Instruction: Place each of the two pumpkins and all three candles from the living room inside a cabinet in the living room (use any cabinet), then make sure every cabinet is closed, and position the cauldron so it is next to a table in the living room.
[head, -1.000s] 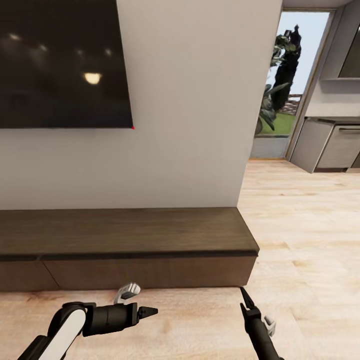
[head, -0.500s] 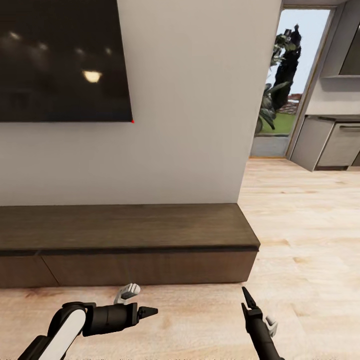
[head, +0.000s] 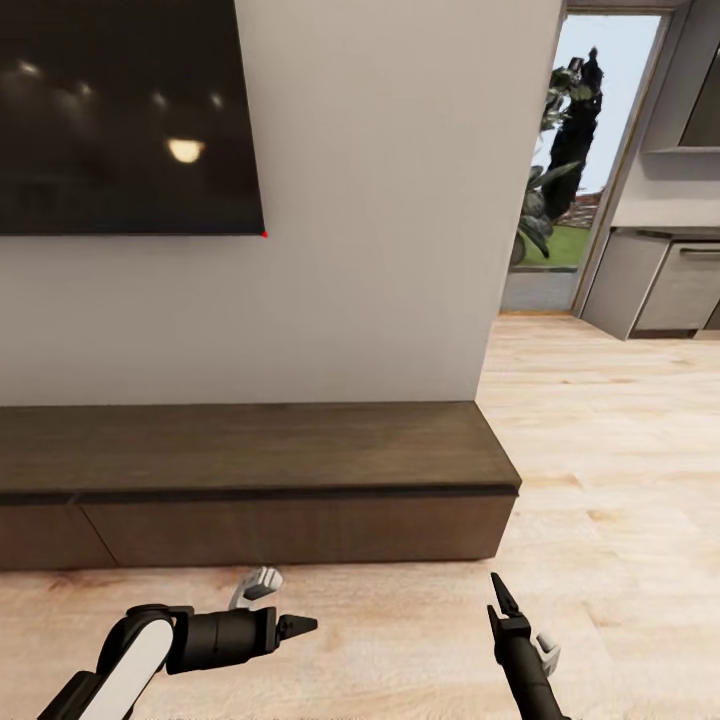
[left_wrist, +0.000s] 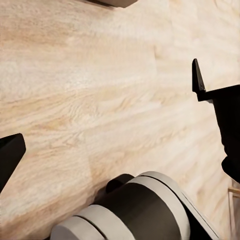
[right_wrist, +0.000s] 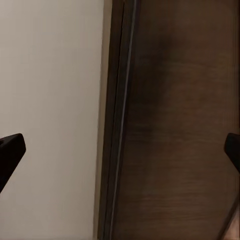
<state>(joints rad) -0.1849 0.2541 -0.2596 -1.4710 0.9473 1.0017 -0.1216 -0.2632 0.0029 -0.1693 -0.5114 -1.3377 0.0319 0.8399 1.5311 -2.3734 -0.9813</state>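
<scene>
Cabinet (head: 250, 460) drawers flush, closed

Both arms sit low in the head view, forearms raised off the floor. The left arm, white at the elbow and black toward the wrist, lies nearly level and points toward the robot's right; the left gripper (head: 298, 627) ends in a dark tapered tip there. In the left wrist view its fingers (left_wrist: 198, 82) stand wide apart. The right arm reaches forward with the right gripper (head: 502, 595) pointing ahead and slightly up, and in the right wrist view its fingertips (right_wrist: 10, 150) are spread far apart.
</scene>
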